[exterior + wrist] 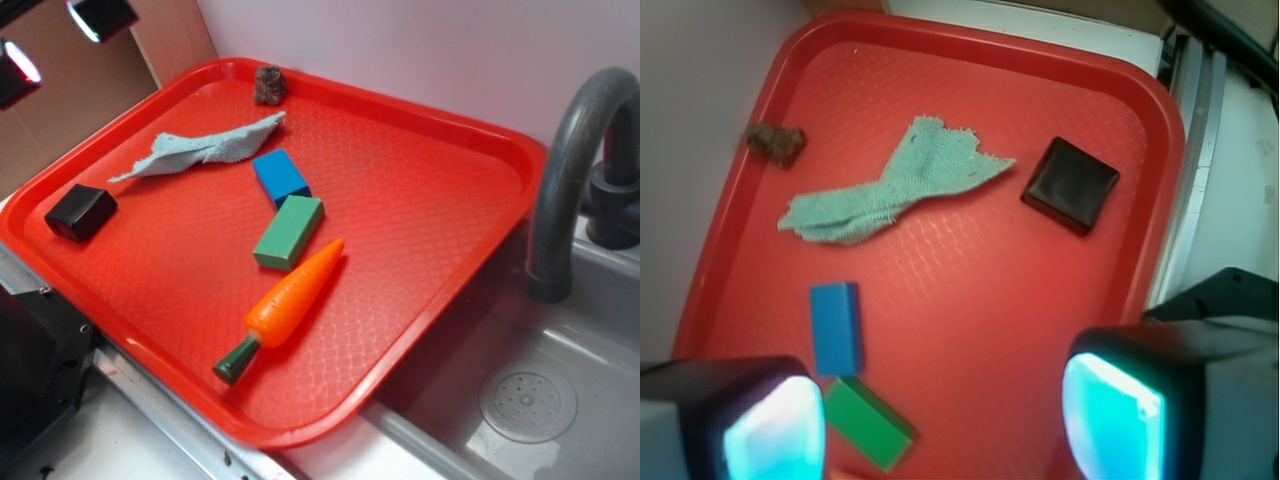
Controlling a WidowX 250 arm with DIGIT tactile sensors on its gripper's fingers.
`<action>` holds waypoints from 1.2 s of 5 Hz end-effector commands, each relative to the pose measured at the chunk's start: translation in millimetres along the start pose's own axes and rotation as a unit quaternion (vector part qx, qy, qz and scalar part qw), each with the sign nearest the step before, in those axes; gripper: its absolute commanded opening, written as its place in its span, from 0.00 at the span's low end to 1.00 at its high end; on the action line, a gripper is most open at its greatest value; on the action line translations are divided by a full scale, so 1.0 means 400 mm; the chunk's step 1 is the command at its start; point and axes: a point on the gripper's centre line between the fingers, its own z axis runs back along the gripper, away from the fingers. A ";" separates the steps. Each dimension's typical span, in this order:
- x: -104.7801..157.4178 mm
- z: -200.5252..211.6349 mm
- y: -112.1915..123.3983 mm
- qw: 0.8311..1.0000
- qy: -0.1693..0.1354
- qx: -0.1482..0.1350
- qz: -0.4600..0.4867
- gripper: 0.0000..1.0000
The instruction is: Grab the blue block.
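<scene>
The carrot (290, 305) lies nearest on the red tray (440, 250), its tip beside the green block (289, 231). The blue block (281, 177) touches the green block's far end, near the tray's middle. Farther back lie a cloth (200, 150), a black block (80, 212) and a brown lump (270, 85). The gripper (940, 415) hangs above, jaws spread wide, holding nothing.

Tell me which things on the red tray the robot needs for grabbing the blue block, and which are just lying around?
Needed: small bright blue rectangular block; the robot's open pincer.

Just lying around: green rectangular block, black block, orange plastic carrot, crumpled pale teal cloth, small brown lump, red plastic tray.
</scene>
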 end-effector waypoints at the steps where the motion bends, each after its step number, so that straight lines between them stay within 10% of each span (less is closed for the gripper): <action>1: 0.012 -0.047 -0.075 0.999 -0.023 -0.001 0.025 1.00; 6: -0.101 -0.289 -0.138 0.998 -0.053 0.044 -0.008 1.00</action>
